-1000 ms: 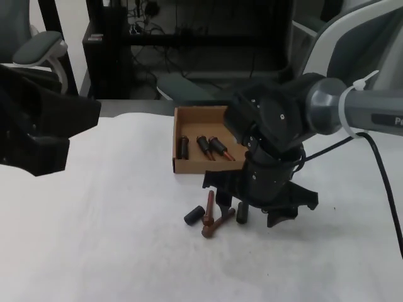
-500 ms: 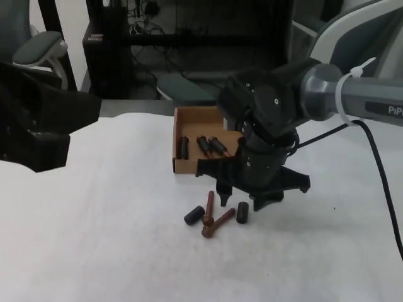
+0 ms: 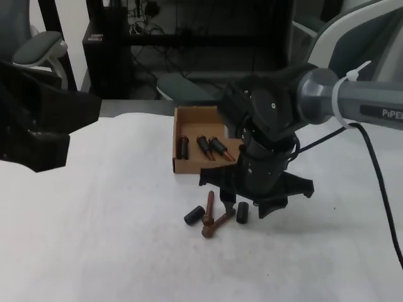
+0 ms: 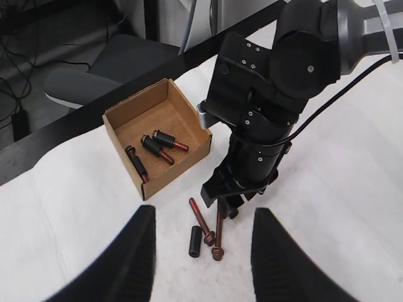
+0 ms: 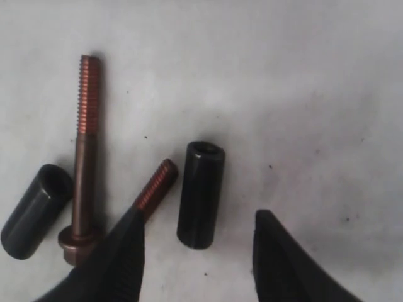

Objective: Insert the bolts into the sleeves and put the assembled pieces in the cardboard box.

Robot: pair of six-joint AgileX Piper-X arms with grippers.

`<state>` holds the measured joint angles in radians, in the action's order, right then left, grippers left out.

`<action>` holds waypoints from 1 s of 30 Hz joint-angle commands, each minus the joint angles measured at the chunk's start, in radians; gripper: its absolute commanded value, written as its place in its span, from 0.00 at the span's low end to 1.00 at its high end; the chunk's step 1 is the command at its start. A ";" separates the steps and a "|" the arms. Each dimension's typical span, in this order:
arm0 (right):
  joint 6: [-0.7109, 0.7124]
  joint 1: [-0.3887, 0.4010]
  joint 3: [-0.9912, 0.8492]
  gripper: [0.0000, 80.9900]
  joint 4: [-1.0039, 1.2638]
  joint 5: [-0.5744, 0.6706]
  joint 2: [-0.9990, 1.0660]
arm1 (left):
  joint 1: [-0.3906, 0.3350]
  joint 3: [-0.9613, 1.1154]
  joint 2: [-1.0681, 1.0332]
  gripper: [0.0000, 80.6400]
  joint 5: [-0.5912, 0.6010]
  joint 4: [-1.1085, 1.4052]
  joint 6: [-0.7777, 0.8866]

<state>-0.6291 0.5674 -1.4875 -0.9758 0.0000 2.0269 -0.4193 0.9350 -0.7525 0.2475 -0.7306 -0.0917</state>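
Two copper bolts [image 5: 83, 157] [image 5: 154, 189] and two black sleeves lie loose on the white cloth in front of the cardboard box [image 3: 189, 165]. My right gripper [image 5: 198, 217] hangs open just above one sleeve [image 5: 200, 194], with a finger on each side of its near end. The other sleeve [image 5: 34, 211] lies beside the long bolt's head. In the high view the right gripper [image 3: 245, 209] stands over the first sleeve. My left gripper [image 4: 206, 211] is open, held high and far from the parts. Three assembled pieces [image 4: 157, 141] lie in the box.
The left arm [image 3: 38, 126] hangs as a dark mass at the bench's left side. The right arm's cable [image 3: 378, 170] trails over the cloth on the right. Behind the bench edge stand chairs and a dark shelf.
The right arm shifted only slightly over the loose sleeve. The left arm stayed where it was.
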 commanded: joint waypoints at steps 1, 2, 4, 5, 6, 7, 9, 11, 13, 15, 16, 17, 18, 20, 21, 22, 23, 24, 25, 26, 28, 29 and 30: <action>0.007 -0.004 -0.006 0.64 -0.014 0.023 0.019 | 0.001 -0.001 0.007 0.59 -0.033 0.017 -0.006; 0.007 -0.004 -0.006 0.64 -0.019 0.021 0.023 | 0.001 -0.001 0.007 0.59 -0.054 0.017 -0.006; 0.007 -0.002 -0.006 0.64 -0.018 0.021 0.025 | 0.001 -0.001 0.007 0.59 -0.091 0.017 -0.006; 0.007 -0.002 -0.006 0.64 -0.018 0.021 0.025 | 0.001 -0.001 0.007 0.59 -0.099 0.017 -0.006; 0.007 -0.002 -0.006 0.64 -0.018 0.021 0.025 | 0.001 -0.001 0.007 0.59 -0.101 0.017 -0.017; 0.007 -0.002 -0.006 0.64 -0.018 0.021 0.025 | 0.001 -0.001 0.007 0.59 -0.101 0.017 -0.027; 0.016 -0.002 -0.006 0.64 -0.018 0.014 0.024 | 0.001 -0.001 0.007 0.59 -0.101 0.017 -0.029; 0.039 -0.002 -0.006 0.64 -0.018 0.000 0.024 | 0.001 -0.001 0.007 0.59 -0.101 0.017 -0.029; 0.039 -0.002 -0.006 0.64 -0.018 0.000 0.024 | 0.001 -0.001 0.007 0.59 -0.101 0.017 -0.029; 0.038 -0.004 -0.006 0.64 -0.007 0.000 0.027 | 0.001 -0.001 0.007 0.59 -0.101 0.017 -0.029; 0.038 -0.004 -0.006 0.64 0.000 0.000 0.027 | 0.001 -0.001 0.007 0.59 -0.101 0.017 -0.029; 0.038 -0.004 -0.006 0.64 0.009 0.000 0.027 | 0.001 -0.001 0.007 0.59 -0.101 0.017 -0.029; 0.038 -0.004 -0.006 0.64 0.017 0.000 0.027 | 0.001 -0.001 0.007 0.59 -0.101 0.017 -0.029; 0.038 -0.004 -0.008 0.64 0.030 0.000 0.027 | 0.001 -0.001 0.007 0.59 -0.101 0.017 -0.029; 0.038 -0.004 -0.008 0.64 0.036 0.000 0.027 | 0.001 -0.001 0.007 0.59 -0.101 0.017 -0.031; 0.038 -0.004 -0.008 0.64 0.037 0.000 0.027 | 0.001 -0.001 0.007 0.59 -0.101 0.017 -0.041; 0.038 -0.004 -0.008 0.64 0.042 0.000 0.027 | 0.001 -0.001 0.007 0.59 -0.101 0.017 -0.052; 0.047 -0.004 -0.008 0.64 0.048 0.006 0.027 | 0.001 -0.001 0.007 0.59 -0.101 0.017 -0.059; 0.049 -0.004 -0.008 0.64 0.051 0.006 0.027 | 0.001 -0.001 0.007 0.59 -0.110 0.017 -0.059; 0.049 -0.004 -0.008 0.64 0.051 0.006 0.027 | 0.001 -0.001 0.007 0.59 -0.116 0.017 -0.059; 0.049 -0.004 -0.008 0.64 0.051 0.006 0.027 | 0.001 -0.001 0.007 0.59 -0.126 0.017 -0.059; 0.049 -0.004 -0.008 0.64 0.051 0.006 0.027 | 0.001 -0.001 0.007 0.59 -0.128 0.017 -0.059; 0.049 -0.004 -0.008 0.64 0.051 0.006 0.027 | 0.001 -0.001 0.007 0.59 -0.128 0.017 -0.059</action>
<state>-0.5844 0.5674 -1.4875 -0.9318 0.0000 2.0537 -0.4193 0.9350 -0.7525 0.1349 -0.7251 -0.1422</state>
